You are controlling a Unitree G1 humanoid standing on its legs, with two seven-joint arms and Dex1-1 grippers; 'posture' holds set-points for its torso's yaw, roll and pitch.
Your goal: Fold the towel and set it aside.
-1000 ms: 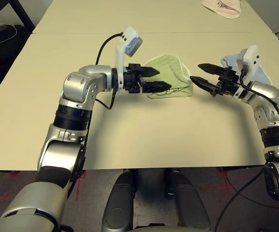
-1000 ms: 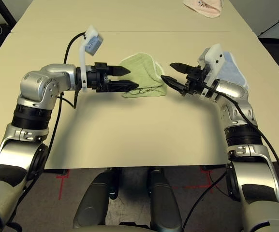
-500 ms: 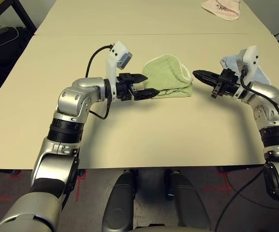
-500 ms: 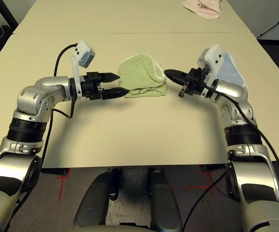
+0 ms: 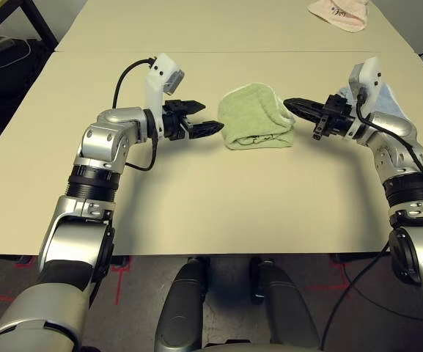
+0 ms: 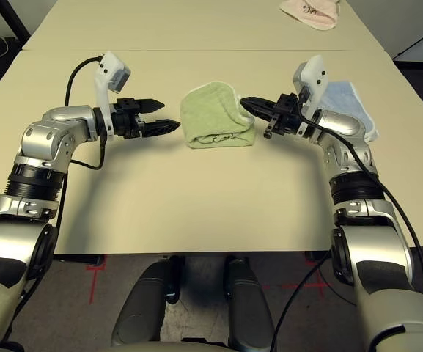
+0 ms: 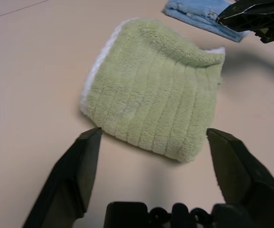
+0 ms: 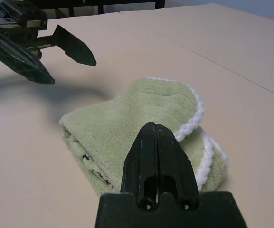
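green towel lies folded between two claws

nearest on the tabletop (image 5: 196,213), the green towel (image 5: 254,121) lies folded, its white edging and dark mark showing. just to its left, the left claw (image 5: 205,117) hangs wide, holding nothing. by its right side, the right claw (image 5: 287,104) is closed tip to tip, gripping nothing. beyond the right claw, to the towel's right, is a folded light blue towel (image 6: 347,106). farthest, well behind the green towel and to its right, lies a pink cloth (image 5: 341,13).
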